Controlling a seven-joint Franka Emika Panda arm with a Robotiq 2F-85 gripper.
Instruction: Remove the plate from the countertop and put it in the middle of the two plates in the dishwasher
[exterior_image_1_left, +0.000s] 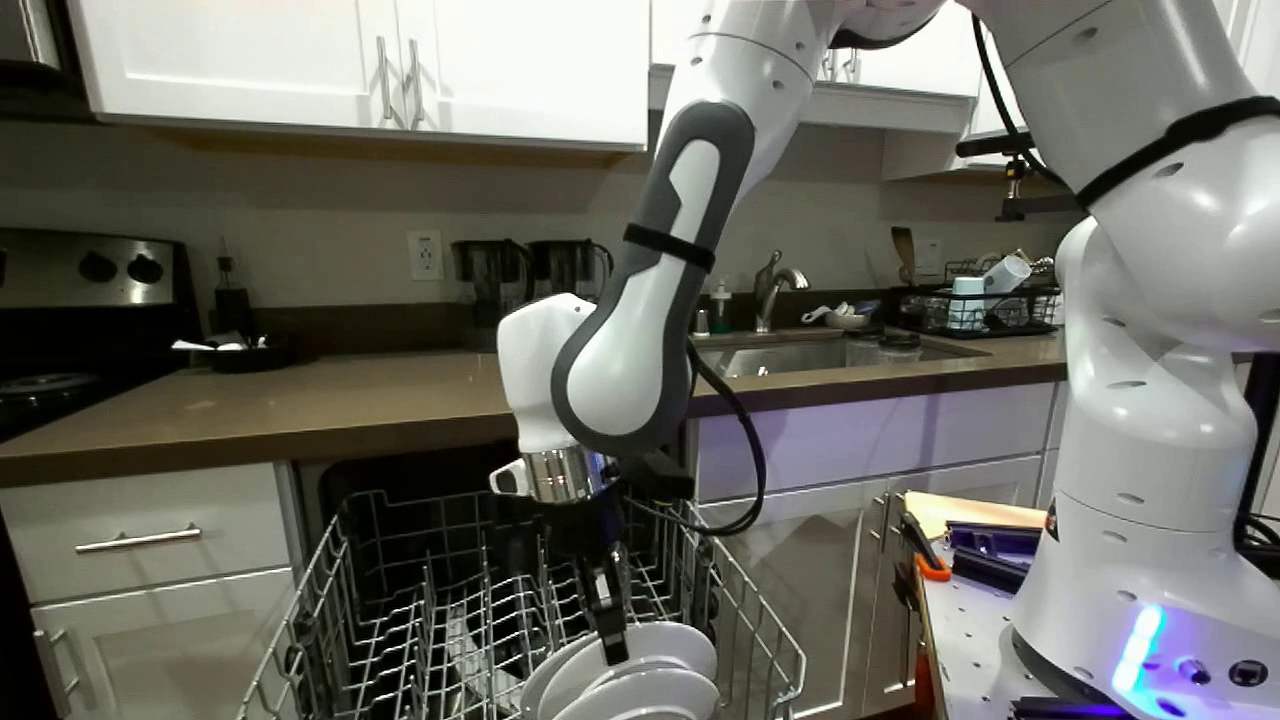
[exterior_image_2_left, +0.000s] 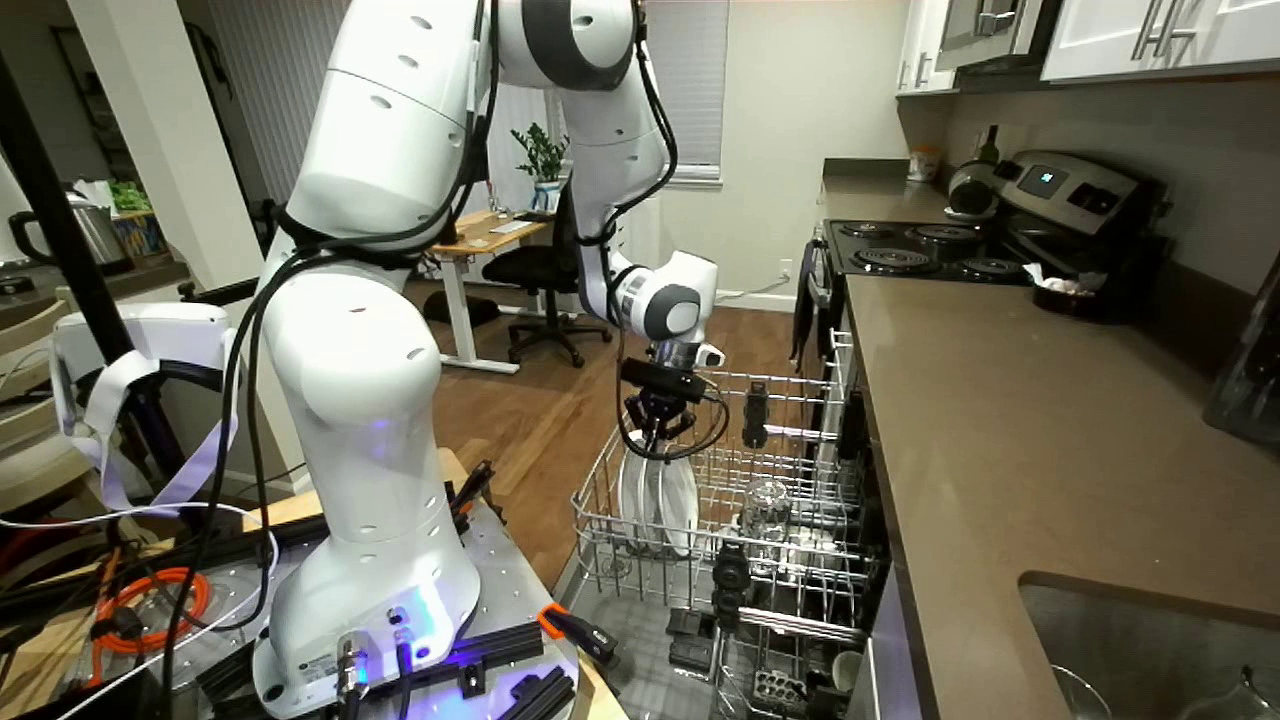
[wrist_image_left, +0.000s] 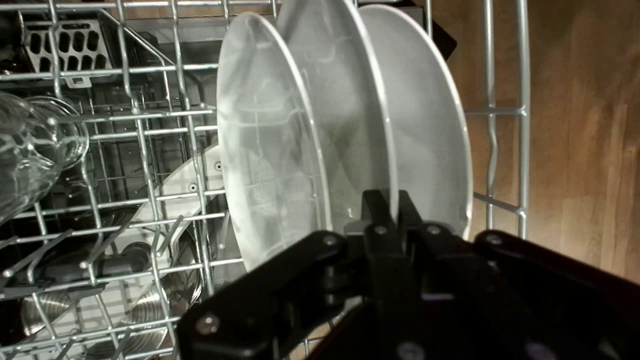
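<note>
The plate stands on edge between the two plates, one to its left and one to its right in the wrist view. All three stand upright in the grey wire rack of the dishwasher. My gripper points down, with its fingers shut on the middle plate's rim. In an exterior view the gripper reaches down to the plates, and its finger covers part of them. The plates' lower edges are hidden in the wrist view. The countertop runs beside the pulled-out rack.
Rack tines and clear glasses lie left of the plates in the wrist view. The rack's outer wire rail is close on the right. A cutlery basket shows lower down. The robot's base table stands beside the dishwasher.
</note>
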